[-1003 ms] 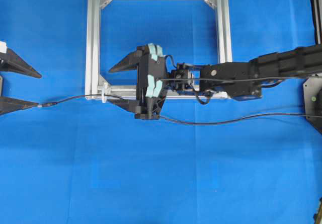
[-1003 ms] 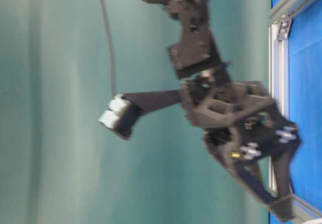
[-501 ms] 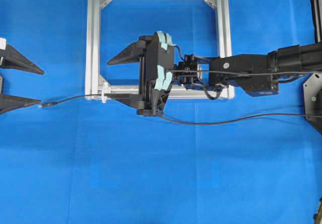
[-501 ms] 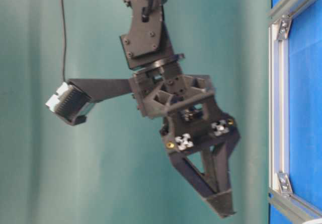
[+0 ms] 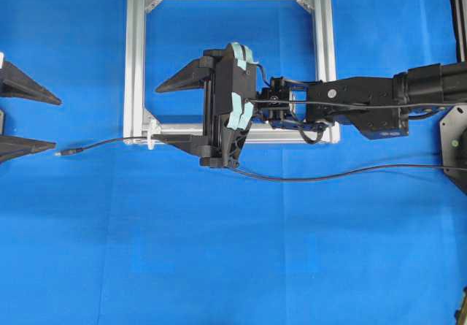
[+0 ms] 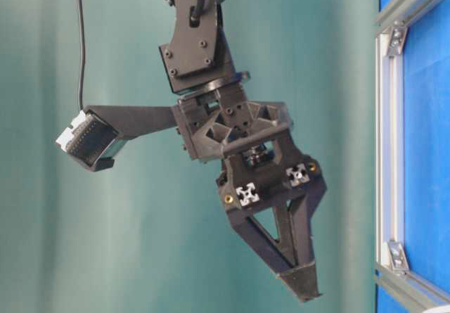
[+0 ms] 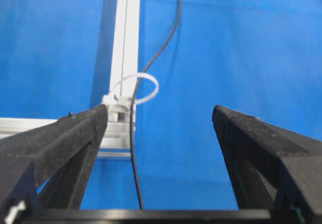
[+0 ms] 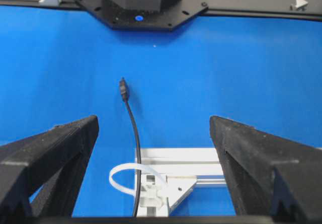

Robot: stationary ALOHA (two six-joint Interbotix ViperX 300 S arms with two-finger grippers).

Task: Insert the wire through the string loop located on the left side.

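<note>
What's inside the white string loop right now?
The wire runs through the string loop, its plug lying beyond on the blue cloth. In the overhead view, the right gripper covers part of the wire.

Frame (image 5: 139, 62): brushed silver aluminium, slotted. Worktop (image 5: 219, 252): matt blue cloth. Wire (image 5: 328, 173): thin, smooth black. String loop (image 7: 143, 85): smooth white plastic. Fingers (image 7: 261, 148): rough matt black plastic.

I find no readable text, label, brand, number or sign anywhere in my views. The aluminium frame (image 5: 134, 62) carries no markings I can make out, and the black arm link (image 6: 195, 44) above the gripper in the table-level view shows only screws, no lettering.
</note>
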